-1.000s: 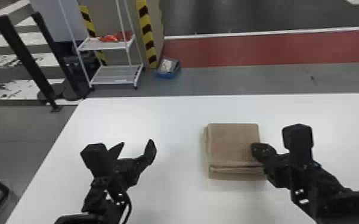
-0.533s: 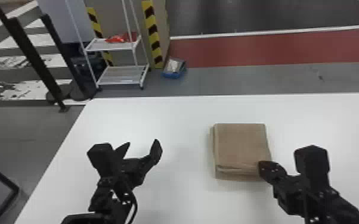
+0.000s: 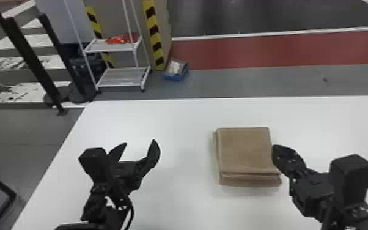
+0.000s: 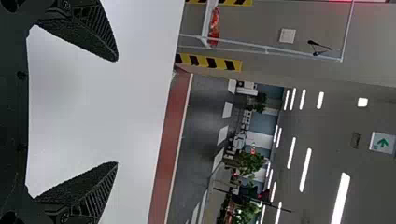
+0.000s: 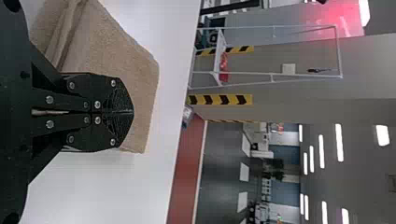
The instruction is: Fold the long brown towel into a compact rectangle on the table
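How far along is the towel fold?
Folding looks done: the towel lies in a compact rectangle on the table. Nothing appears in hand: the right gripper is shut by the towel's right edge, the left gripper open. Perhaps only squaring remains; lower layers jut out at the near edge.

- My left arm [image 3: 110,218], black and jointed, comes in from the head view's bottom edge; my matching black right arm [image 3: 365,218] enters at the bottom right.
- My left gripper [image 3: 139,143], black with two flat, tapered fingers, points forward, its tips spread well apart.
- My right gripper [image 3: 276,150], the same black two-fingered kind, angles forward and inward to my left; in my right wrist view, its fingers are pressed together, tips meeting.
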